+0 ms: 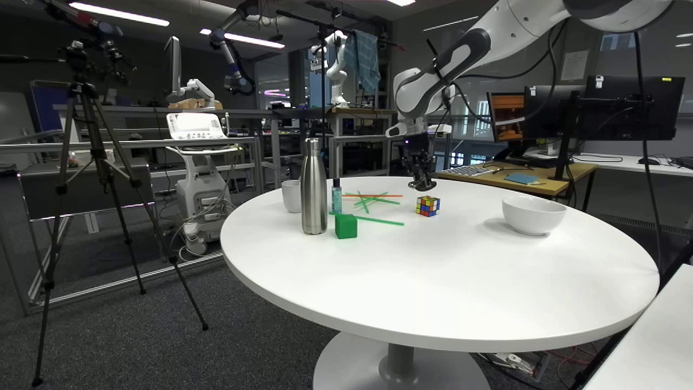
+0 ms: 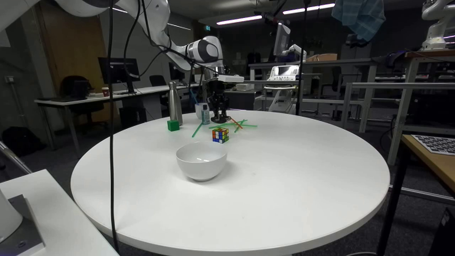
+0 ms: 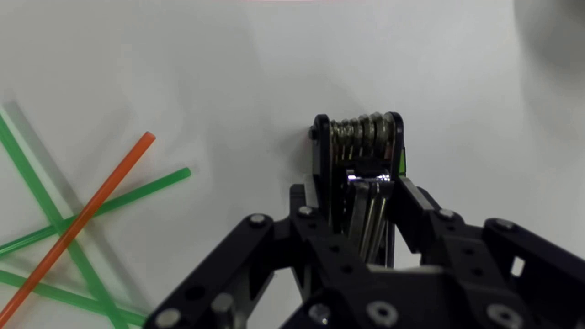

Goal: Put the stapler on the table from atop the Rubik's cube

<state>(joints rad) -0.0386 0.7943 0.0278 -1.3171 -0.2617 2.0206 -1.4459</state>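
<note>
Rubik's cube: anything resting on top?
Nothing seen resting there: in both exterior views a gap shows between the Rubik's cube and the black multi-tool held higher in the gripper. In the wrist view, multi-tool and gripper hide nearly the whole cube, top included.

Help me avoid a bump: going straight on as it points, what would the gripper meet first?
The gripper points down, so the black folding tool it holds would probably meet the Rubik's cube first, just below in both exterior views; alignment in depth is unclear.
</note>
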